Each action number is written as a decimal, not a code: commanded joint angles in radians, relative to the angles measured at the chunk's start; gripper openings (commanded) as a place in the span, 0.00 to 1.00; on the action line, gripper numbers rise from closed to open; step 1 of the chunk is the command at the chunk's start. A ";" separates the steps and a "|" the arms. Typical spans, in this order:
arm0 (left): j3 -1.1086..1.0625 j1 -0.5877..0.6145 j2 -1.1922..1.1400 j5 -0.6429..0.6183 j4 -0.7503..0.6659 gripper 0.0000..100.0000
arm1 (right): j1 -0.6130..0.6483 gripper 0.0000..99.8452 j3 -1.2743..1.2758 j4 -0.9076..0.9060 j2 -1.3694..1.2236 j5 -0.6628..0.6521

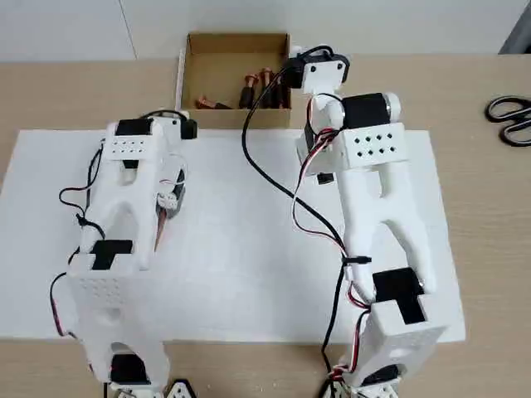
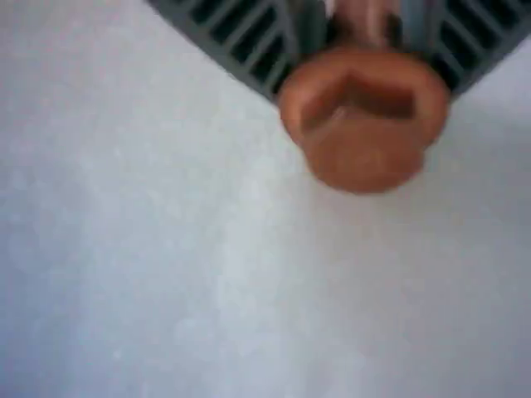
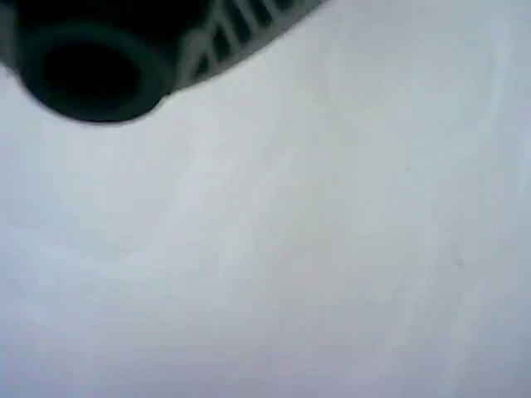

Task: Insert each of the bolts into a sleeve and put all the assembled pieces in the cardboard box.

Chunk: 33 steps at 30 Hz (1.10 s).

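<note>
My left fingers (image 2: 236, 33) pinch narrow around the copper bolt (image 2: 361, 124) (its head faces my wrist). My right fingers (image 3: 224, 37) grip a black sleeve (image 3: 87, 79). Both hang over the white sheet (image 1: 241, 265). The cardboard box (image 1: 211, 66) sits at twelve o'clock, assembled pieces (image 1: 265, 89) inside.

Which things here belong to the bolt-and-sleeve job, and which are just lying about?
Part of the job:
- copper bolt
- black sleeve
- cardboard box
- assembled pieces already in the box

Just lying about:
- scissors, off the sheet on the right arm's side
- white sheet, merely the work surface
</note>
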<state>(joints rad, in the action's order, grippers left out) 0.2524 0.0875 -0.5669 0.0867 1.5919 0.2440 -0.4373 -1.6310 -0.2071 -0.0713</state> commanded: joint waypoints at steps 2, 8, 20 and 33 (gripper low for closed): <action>0.002 0.003 0.000 0.008 -0.023 0.07 | 0.007 0.02 -0.008 0.015 0.059 0.002; 0.002 0.005 0.000 0.008 -0.014 0.07 | 0.008 0.02 -0.008 0.015 0.059 0.002; 0.002 -0.002 0.002 0.008 0.014 0.10 | 0.008 0.02 -0.008 0.015 0.059 0.002; 0.076 -0.009 0.012 0.002 0.097 0.01 | 0.008 0.02 -0.008 0.015 0.059 0.002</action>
<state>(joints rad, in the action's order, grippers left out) 0.2616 0.0859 -0.5762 0.0867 1.6272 0.2455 -0.4373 -1.6310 -0.2071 -0.0713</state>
